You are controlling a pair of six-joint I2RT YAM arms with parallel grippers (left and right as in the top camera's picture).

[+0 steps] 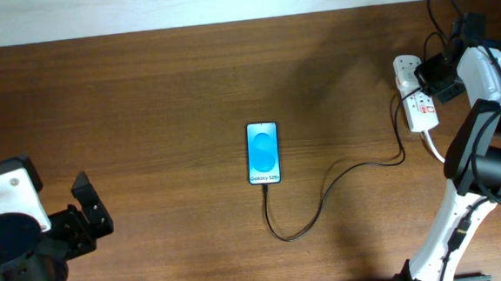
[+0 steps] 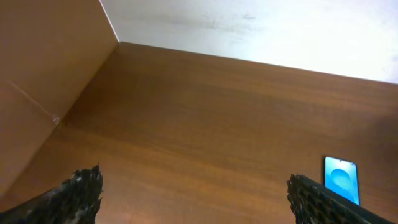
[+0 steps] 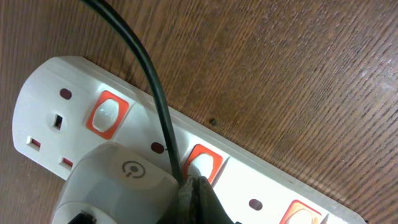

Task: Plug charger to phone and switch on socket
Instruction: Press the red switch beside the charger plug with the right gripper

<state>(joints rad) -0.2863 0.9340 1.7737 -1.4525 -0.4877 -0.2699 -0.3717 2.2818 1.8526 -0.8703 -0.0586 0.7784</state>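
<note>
Bench (image 1: 144,103), near-left corner: the left pincer (image 2: 193,186) sits parked, fingers wide apart, holding nothing, well apart from the work. Over to the centre, the phone (image 1: 263,153) lies flat, screen lit blue, with the charger (image 1: 267,205) running into its bottom edge, so the plugging looks done. The cable loops right and climbs to the socket (image 1: 415,95) at the far-right edge. The right pincer (image 3: 194,193) is there, tips together, nose down on the middle red switch (image 3: 202,163), closed, I'd say, to poke like a single finger.
</note>
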